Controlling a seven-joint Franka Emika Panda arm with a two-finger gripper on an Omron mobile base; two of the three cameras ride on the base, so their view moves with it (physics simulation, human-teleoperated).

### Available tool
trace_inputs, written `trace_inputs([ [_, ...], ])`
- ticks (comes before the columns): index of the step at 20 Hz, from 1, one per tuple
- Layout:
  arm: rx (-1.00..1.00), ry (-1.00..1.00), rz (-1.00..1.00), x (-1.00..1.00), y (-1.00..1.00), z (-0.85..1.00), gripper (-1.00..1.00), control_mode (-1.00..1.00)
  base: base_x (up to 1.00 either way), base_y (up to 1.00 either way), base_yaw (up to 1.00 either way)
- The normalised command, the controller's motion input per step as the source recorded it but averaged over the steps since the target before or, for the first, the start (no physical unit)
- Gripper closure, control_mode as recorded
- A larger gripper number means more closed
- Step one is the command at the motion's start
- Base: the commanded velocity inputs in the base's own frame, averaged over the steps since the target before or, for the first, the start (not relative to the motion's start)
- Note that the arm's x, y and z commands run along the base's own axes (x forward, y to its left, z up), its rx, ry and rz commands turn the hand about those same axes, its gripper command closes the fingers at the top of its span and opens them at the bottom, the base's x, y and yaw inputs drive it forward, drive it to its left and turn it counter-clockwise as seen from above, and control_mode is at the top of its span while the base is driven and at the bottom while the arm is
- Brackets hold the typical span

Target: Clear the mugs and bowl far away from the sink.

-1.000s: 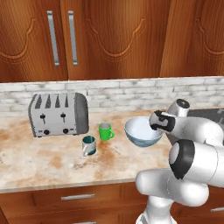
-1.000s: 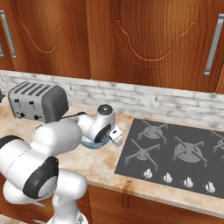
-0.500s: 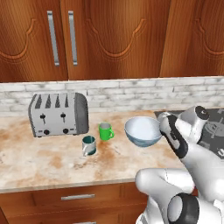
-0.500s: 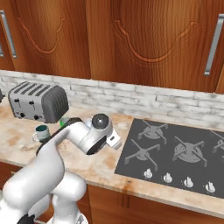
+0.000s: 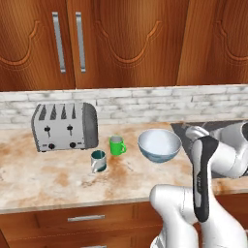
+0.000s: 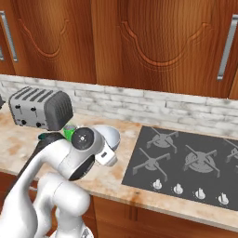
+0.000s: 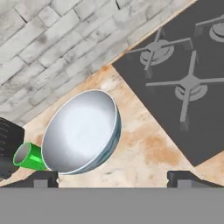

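Jaws spread wide, clamped on nothing; gripper (image 7: pixel 113 177) poised over bare marbled counter (image 7: pixel 144 153), dark fingertips (image 7: pixel 40 178) at 7 and 5 o'clock of the hand view. Bowl (image 7: pixel 81 131) lying just beyond the tips, toward 10 o'clock from between them, apart from both. Green mug (image 7: pixel 28 156) peeking out at the bowl's 9 o'clock, touching or just beside; cannot tell which. Black stovetop (image 7: pixel 183 83) at 2 o'clock, brick backsplash (image 7: pixel 48 48) across 11 o'clock.

From the left base view: bowl (image 5: pixel 159 145) upright on the counter, green mug (image 5: pixel 116 145) near at its 9 o'clock, grey mug (image 5: pixel 98 161) at that mug's 7 o'clock, toaster (image 5: pixel 64 126) farther toward 9 o'clock.
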Motion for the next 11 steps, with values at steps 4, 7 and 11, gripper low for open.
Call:
trace_inputs([
  [4, 0.00, 0.00, 0.05, -1.00, 0.24, 1.00, -1.00, -1.00, 0.00, 0.00, 0.00],
  [7, 0.00, 0.00, 0.05, -1.00, 0.25, 1.00, -1.00, -1.00, 0.00, 0.00, 0.00],
  [11, -0.02, 0.00, 0.05, -1.00, 0.32, 0.92, -1.00, -1.00, 0.00, 0.00, 0.00],
])
